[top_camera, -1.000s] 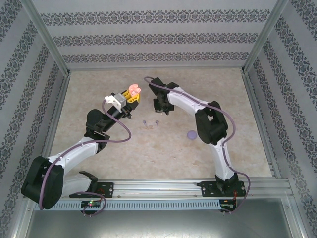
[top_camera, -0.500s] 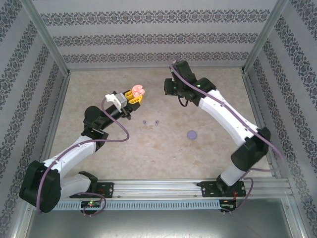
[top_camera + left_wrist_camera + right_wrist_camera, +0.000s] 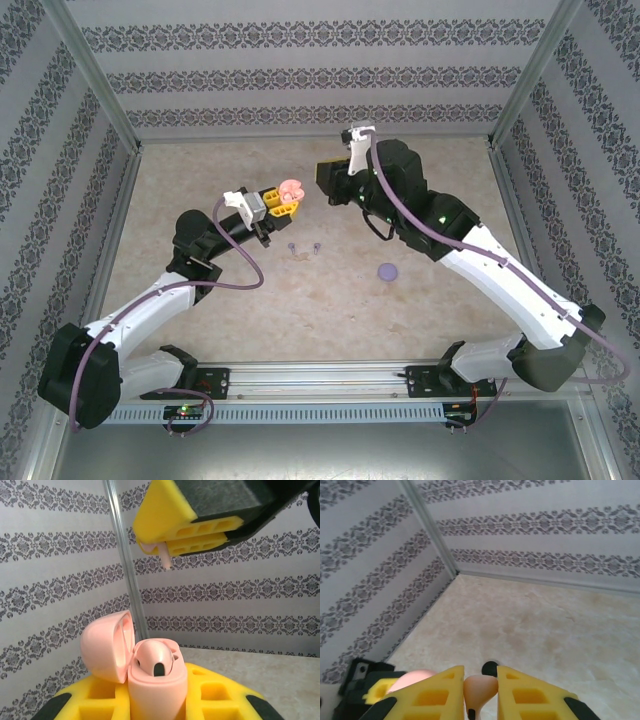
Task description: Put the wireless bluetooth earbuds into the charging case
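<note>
The open pink charging case (image 3: 157,680) is held clamped between the fingers of the left gripper (image 3: 287,198), above the table (image 3: 470,200) and toward its far edge, with the lid tipped back. A pale pink earbud (image 3: 479,689) is pinched in the right gripper (image 3: 326,186), just beside the case and not touching it. Two purple earbuds (image 3: 291,245) are seen lying at the table's middle, with a purple disc (image 3: 388,271) to their right.

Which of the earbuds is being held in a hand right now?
The pale pink earbud, pinched in the right hand; the two purple earbuds lie loose on the table.
</note>
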Controlling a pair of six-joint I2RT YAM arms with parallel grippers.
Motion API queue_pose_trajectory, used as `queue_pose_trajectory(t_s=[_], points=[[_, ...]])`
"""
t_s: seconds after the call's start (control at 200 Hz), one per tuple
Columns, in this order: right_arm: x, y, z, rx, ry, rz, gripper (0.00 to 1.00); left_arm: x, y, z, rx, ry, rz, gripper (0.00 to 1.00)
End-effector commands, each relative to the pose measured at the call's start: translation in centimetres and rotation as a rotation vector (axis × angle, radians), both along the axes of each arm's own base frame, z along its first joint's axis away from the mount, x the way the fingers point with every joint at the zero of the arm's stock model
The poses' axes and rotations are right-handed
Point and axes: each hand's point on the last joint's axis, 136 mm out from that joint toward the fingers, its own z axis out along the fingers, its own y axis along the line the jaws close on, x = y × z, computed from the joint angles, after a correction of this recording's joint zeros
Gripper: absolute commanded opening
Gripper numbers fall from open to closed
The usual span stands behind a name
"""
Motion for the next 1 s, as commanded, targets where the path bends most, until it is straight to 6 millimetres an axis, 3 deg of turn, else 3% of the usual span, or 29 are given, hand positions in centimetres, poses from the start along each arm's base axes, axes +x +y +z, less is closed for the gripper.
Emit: queue_pose_trajectory(t_s=[0.0,0.215,0.704,0.994], points=[[-1.0,1.4,0.8,0.014,-0.066,0.057,0.2,-0.5,-0.8,1.6,-0.001,-0.053,-0.033,0.0],[-1.8,2.3,0.1,0.027,-0.08,0.084,0.2,-0.3,-1.3,1.6,-0.001,-0.052,-0.037,0.0],[-1.7,3.1,-0.3,0.043,-0.066,0.098,0.19,-0.2,-1.5,1.5,0.0,-0.052,-0.041,0.0],[-1.6,3.2,-1.6,0.028,-0.042,0.099,0.18,-0.2,-1.4,1.9,-0.006,-0.066,-0.034,0.0]])
